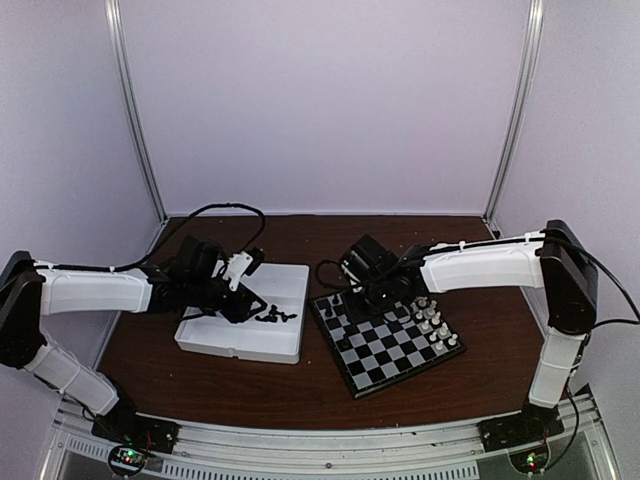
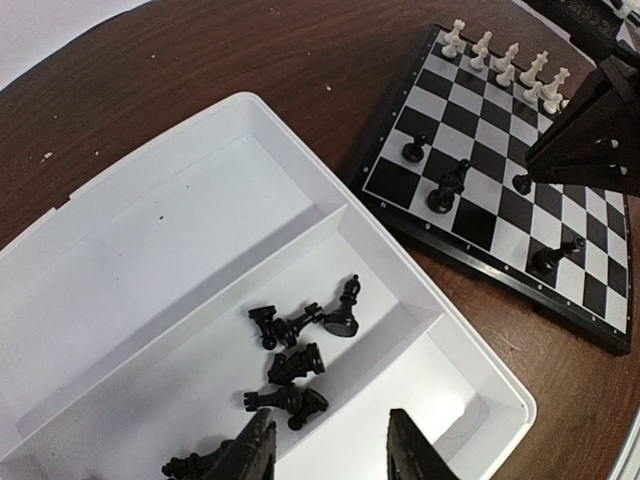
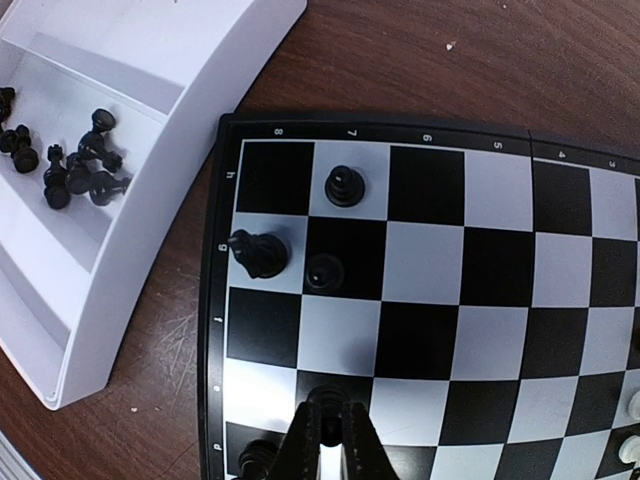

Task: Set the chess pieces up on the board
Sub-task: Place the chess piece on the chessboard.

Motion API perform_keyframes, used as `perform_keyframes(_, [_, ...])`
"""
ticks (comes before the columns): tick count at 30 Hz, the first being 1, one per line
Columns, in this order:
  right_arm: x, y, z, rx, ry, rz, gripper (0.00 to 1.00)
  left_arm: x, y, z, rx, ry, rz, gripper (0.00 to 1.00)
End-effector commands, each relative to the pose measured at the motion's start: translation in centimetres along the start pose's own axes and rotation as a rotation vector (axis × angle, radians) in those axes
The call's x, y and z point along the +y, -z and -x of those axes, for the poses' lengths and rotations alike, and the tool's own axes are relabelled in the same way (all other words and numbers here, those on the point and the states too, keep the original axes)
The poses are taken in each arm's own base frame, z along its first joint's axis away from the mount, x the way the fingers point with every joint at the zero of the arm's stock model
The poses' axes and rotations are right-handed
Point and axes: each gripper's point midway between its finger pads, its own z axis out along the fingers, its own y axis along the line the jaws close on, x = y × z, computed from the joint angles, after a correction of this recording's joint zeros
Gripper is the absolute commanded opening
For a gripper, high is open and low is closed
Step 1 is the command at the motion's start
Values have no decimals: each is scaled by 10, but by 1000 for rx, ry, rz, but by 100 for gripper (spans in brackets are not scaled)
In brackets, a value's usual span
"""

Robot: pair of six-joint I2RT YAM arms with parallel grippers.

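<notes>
Clenched in the right gripper (image 3: pixel 327 415), a tiny black plastic chess piece (image 2: pixel 521 183) is being placed on the black-and-grey checkered board (image 3: pixel 420 300). Another, in the white plastic tray (image 2: pixel 150 230) at 9 o'clock, is to be pinched by the parted, empty left gripper (image 2: pixel 330 455).

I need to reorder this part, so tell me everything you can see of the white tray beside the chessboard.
The tray is white, plastic-looking and rectangular, with rounded corners and raised walls. Two ridges split it lengthwise into a wide compartment and two narrower channels. It lies flat on the brown table, left of the board, with a strip of table between them. Toppled black pieces lie clustered in the middle channel. The open left pincer hovers over that channel.
</notes>
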Motion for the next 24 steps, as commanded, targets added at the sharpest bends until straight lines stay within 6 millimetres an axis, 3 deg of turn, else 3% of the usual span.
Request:
perform_keyframes(1, [3,0,17,-56,15,-29,1,0,-2,8,-15,3,9,38])
perform_keyframes(24, [3,-25,14,-23,43,-64,5,1,-11,4,10,5,3,38])
